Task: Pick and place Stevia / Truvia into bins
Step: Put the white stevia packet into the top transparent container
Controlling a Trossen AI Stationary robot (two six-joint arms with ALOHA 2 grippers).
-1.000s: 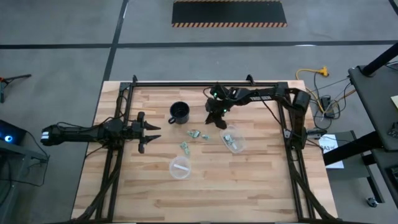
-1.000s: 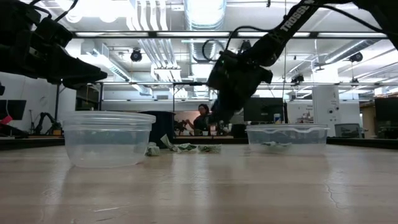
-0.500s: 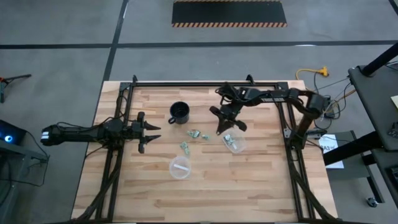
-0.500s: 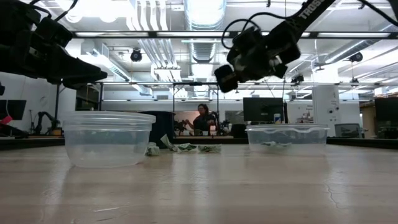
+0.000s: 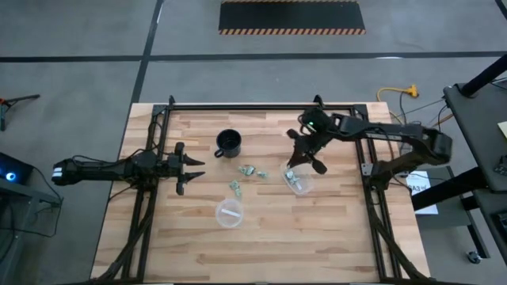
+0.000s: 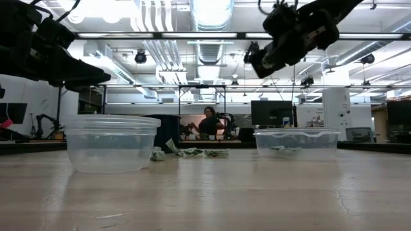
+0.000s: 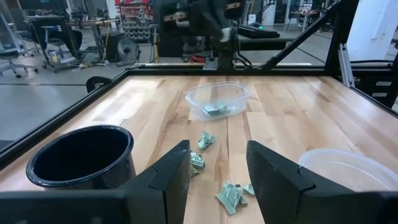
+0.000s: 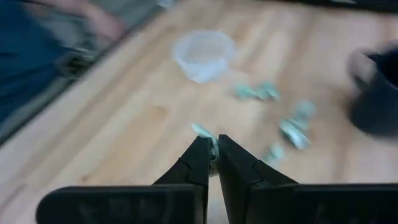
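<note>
Crumpled pale green-white sachets (image 5: 246, 176), about four loose on the table between mug (image 5: 229, 142) and two clear bins: round (image 5: 230, 213), oblong (image 5: 299, 180) with some inside; right gripper (image 5: 291, 172) above oblong bin, pinched on one sachet; left gripper (image 5: 192, 169) partly open, empty.

Clearance around the black handled mug (image 5: 229, 143)

Loose pale green paper sachets (image 5: 252, 171) lie beside it; two clear plastic tubs (image 5: 299, 180) stand beyond; the remaining bare wooden tabletop (image 5: 317, 237) is passable.
</note>
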